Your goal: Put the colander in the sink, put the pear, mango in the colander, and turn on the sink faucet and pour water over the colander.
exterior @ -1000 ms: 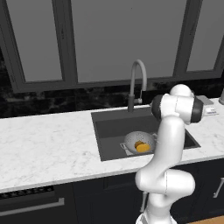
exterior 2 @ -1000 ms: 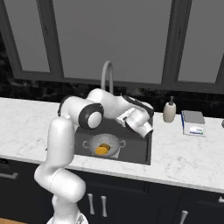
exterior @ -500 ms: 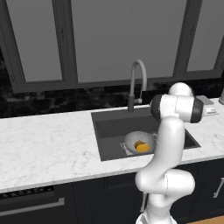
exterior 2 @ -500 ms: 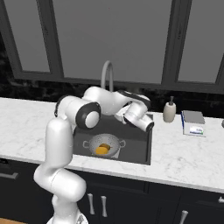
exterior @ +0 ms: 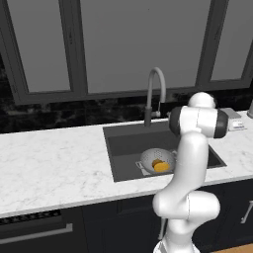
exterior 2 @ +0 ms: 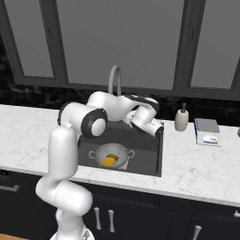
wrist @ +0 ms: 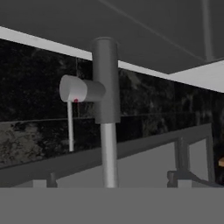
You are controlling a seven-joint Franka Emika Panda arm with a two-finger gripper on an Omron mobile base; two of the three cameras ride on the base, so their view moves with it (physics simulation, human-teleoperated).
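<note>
Over the sink's right rear corner the gripper (exterior 2: 157, 129) hangs at the end of the bent arm; whether its fingers stand apart or together I cannot tell. It faces the sink faucet (wrist: 106, 113), whose dark lower stem carries a short side handle (wrist: 80, 89) with a thin lever. That handle is rigid, smooth metal, likely slippery, so a push against its end should serve better than a pinch. The colander (exterior 2: 111, 156) sits near the front of the sink (exterior 2: 147, 152), holding the mango (exterior 2: 109, 161); the pear is hidden. A soap bottle (exterior 2: 181, 119) stands on the counter (exterior 2: 197, 159) beside the sink's right rim, close enough to clip.
</note>
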